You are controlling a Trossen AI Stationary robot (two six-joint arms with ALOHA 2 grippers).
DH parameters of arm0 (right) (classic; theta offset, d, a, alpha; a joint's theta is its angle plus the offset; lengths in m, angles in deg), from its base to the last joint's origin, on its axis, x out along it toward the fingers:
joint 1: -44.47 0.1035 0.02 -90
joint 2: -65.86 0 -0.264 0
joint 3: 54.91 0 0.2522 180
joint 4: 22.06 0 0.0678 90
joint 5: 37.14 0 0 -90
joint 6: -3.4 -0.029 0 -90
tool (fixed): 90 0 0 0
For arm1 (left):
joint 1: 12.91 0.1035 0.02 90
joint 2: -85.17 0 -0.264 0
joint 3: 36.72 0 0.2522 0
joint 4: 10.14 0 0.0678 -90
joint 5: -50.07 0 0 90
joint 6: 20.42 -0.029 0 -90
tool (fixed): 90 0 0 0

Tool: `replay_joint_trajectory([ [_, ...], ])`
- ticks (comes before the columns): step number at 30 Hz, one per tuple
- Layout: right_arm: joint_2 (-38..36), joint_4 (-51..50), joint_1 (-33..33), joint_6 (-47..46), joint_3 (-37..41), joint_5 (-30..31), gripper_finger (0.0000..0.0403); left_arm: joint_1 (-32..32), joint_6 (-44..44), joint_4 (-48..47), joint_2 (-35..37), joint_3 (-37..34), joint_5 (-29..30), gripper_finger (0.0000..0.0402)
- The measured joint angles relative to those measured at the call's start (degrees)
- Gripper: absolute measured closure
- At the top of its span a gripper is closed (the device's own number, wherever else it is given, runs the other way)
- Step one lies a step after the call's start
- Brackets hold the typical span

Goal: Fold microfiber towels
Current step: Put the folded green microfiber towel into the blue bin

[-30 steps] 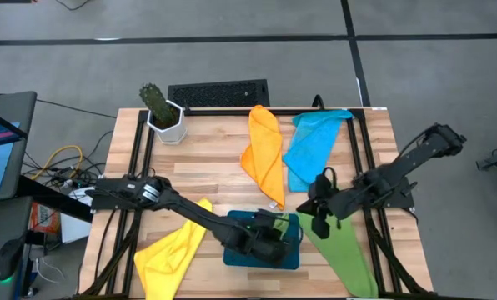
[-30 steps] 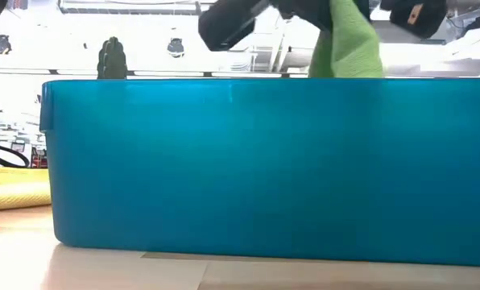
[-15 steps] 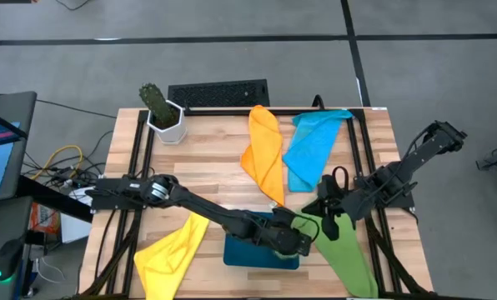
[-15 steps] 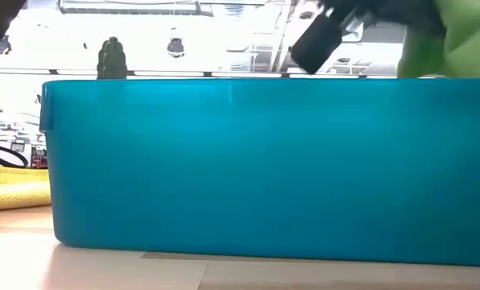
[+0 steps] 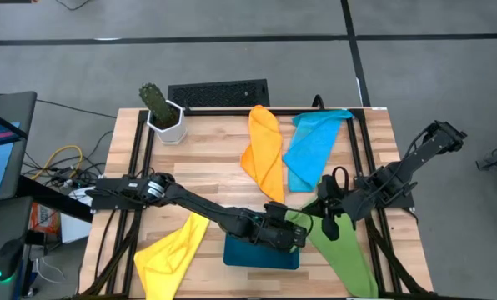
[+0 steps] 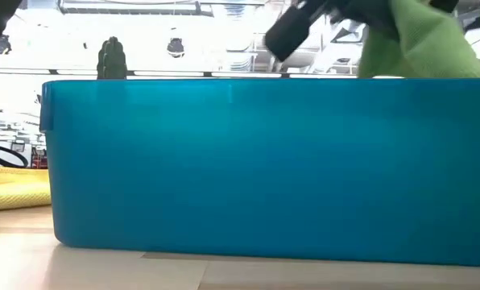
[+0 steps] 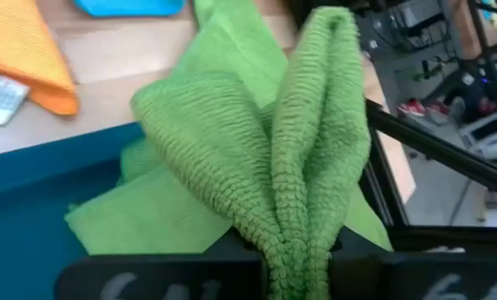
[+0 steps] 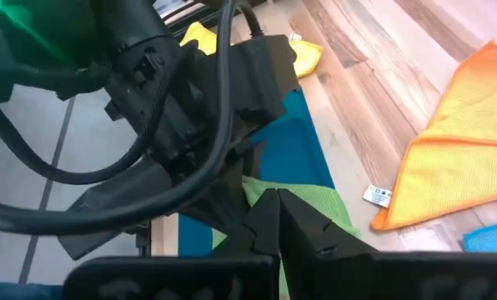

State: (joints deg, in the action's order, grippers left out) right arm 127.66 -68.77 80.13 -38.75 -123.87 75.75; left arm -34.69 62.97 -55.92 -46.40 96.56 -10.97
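Left wrist: green towel [image 7: 307, 142] between fingers

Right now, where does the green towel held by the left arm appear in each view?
High view: green towel, lower middle, at left pincer.
Low view: top right, above teal tray.
Left wrist: centre.
Right wrist: lower middle.
Shared landmark: the teal tray.

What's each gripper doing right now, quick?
Left gripper: shut on green towel.
Right gripper: shut, at the same towel's edge; grip unclear.

Ribbed green cloth [image 7: 307, 142], seemingly microfiber
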Motion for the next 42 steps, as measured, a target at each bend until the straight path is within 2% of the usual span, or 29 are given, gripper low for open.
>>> replay_joint_trajectory([
  [7,0.1,0.0,0.0,0.1,0.0,0.0,0.0379,-1.1,2.1,-3.2,0.1,0.0,0.8,0.0401],
  [15,2.4,0.3,1.2,0.0,0.0,-0.1,0.0379,-5.1,7.8,-15.6,2.7,0.0,5.4,0.0401],
  [24,12.8,5.3,2.2,-0.9,0.0,-0.3,0.0384,-9.7,22.6,-35.3,3.3,0.0,8.2,0.0401],
  [28,16.8,9.5,2.2,0.4,0.0,-0.7,0.0382,-11.0,24.9,-40.2,2.9,-0.2,8.2,0.0401],
  [33,21.3,14.4,1.3,3.1,0.0,-1.3,0.0374,-11.7,26.7,-43.7,2.0,-0.7,6.1,0.0401],
  [42,31.6,24.2,-1.5,5.1,0.0,-6.4,0.0386,-12.5,33.3,-41.5,1.1,-7.7,1.9,0.0401],
])
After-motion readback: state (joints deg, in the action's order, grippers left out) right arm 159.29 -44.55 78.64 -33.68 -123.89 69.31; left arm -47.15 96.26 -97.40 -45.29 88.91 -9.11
